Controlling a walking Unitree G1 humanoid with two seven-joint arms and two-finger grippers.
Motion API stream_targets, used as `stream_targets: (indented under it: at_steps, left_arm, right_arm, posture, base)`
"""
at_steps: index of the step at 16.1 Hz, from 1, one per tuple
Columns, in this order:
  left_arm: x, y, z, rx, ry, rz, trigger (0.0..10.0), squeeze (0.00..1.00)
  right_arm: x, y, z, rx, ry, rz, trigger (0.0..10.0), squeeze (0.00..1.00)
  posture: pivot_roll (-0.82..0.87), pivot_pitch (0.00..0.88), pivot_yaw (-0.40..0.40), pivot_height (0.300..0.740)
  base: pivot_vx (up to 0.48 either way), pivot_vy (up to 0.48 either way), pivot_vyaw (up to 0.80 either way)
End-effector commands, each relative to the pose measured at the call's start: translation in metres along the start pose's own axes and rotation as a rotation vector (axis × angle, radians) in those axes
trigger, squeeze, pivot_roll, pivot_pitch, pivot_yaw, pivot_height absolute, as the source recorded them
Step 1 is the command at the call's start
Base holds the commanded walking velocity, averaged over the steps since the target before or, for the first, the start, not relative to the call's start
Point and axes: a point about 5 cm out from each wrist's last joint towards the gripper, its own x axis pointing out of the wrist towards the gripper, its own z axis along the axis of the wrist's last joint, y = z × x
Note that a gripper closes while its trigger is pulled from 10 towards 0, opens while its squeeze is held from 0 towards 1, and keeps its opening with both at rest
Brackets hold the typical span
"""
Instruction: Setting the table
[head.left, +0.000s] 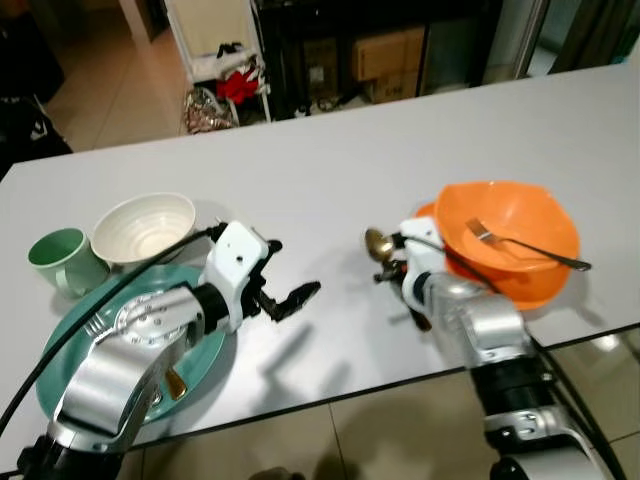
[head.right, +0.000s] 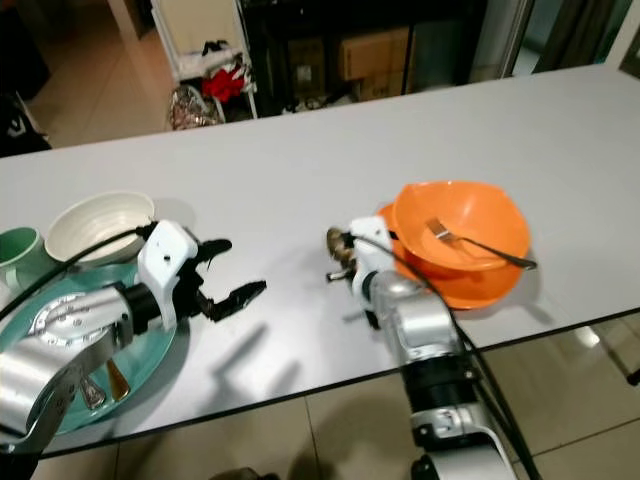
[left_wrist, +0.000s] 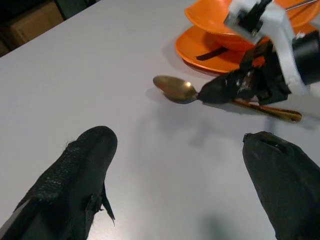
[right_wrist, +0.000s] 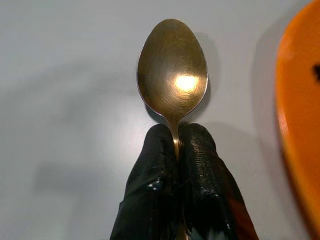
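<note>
A brass spoon (right_wrist: 172, 70) lies low over the white table (head.left: 330, 170), just left of the orange bowl (head.left: 510, 235). My right gripper (right_wrist: 176, 137) is shut on the spoon's neck, its bowl pointing away from me. The orange bowl sits on an orange plate (head.left: 530, 295) and holds a fork (head.left: 525, 245). My left gripper (head.left: 285, 275) is open over bare table, to the left of the spoon (left_wrist: 175, 90), with nothing between its fingers (left_wrist: 75, 175). Under my left arm is a teal plate (head.left: 205, 370) with cutlery on it.
A white bowl (head.left: 143, 228) and a green mug (head.left: 58, 260) stand at the table's left, behind the teal plate. The table's near edge (head.left: 400, 385) runs just below both arms. Shelves, boxes and bags stand beyond the far edge.
</note>
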Motion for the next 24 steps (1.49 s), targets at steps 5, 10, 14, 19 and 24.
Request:
stream_targets:
  at_steps: [5,10,14,19,24]
  left_arm:
    - [0.011,-0.002,0.004,0.011,-0.024,-0.012,10.0,0.0]
    - [0.012,-0.002,0.003,0.012,-0.027,-0.012,10.0,0.0]
    - [0.011,-0.003,0.003,0.011,-0.027,-0.015,10.0,0.0]
    - [0.012,-0.004,0.002,0.018,-0.024,-0.039,10.0,0.0]
    - [0.011,-0.007,0.004,0.022,-0.03,-0.056,10.0,0.0]
  right_arm:
    - [-0.047,-0.017,0.096,-0.122,-0.333,0.034,0.0,0.0]
    - [-0.069,-0.037,0.114,-0.152,-0.362,0.009,0.0,0.0]
    - [-0.078,-0.072,0.08,-0.123,-0.145,-0.112,0.0,0.0]
    - [-0.077,-0.102,0.05,-0.037,-0.013,-0.169,2.9,0.0]
    - [-0.063,-0.122,0.047,0.048,-0.026,-0.203,10.0,0.0]
  posture:
    - [0.0,0.0,0.12,0.74]
    - [0.0,0.0,0.116,0.74]
    - [0.0,0.0,0.113,0.74]
    - [-0.01,0.0,0.122,0.74]
    - [0.0,0.0,0.123,0.74]
  base:
    - [0.0,0.0,0.0]
    - [0.0,0.0,0.0]
    - [0.0,0.0,0.0]
    - [0.0,0.0,0.0]
    - [0.0,0.0,0.0]
